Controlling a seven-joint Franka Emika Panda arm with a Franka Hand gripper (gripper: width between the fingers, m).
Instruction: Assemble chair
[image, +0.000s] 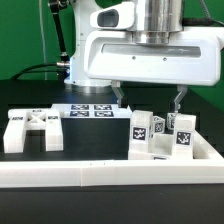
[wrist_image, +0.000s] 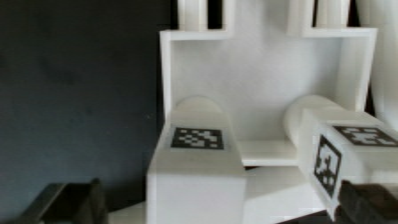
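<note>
The pincer (image: 148, 100) hangs spread wide and empty, with the chair's tagged white legs (image: 158, 135) standing clustered just beneath it; they look like light, rigid, rather slick plastic, best pinched across one leg's flat opposite faces, well below its top.

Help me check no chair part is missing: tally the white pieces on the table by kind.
White plastic cross-braced flat panel: 1
White plastic blocky tagged pieces: 4, as far as visible
Thin flat white marker board: 1
Total: 6
</note>
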